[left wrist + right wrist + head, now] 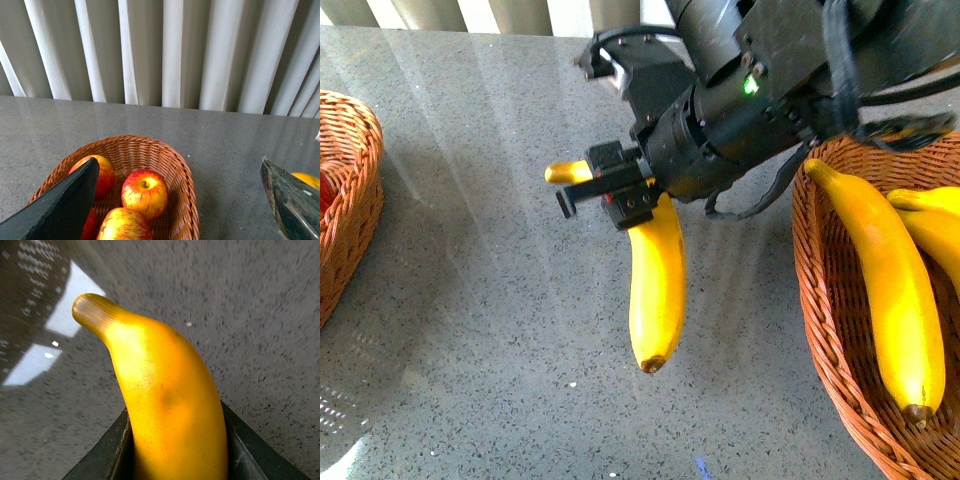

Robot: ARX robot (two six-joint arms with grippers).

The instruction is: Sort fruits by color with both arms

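My right gripper (610,192) is shut on a yellow banana (657,280) near its stem end and holds it over the grey table, brown tip towards me. In the right wrist view the banana (170,405) fills the gap between the black fingers (107,457). Three more bananas (882,285) lie in the wicker basket (820,330) at the right. My left gripper (177,220) is open and empty above the right rim of another wicker basket (185,185). That basket holds red-yellow apples (145,193). The left arm is out of the front view.
The apple basket's edge (355,190) shows at the far left of the front view. Grey speckled table (470,330) lies between the baskets. White vertical blinds (170,50) stand behind the table's far edge. The right arm's bulk (770,80) hangs over the table's back right.
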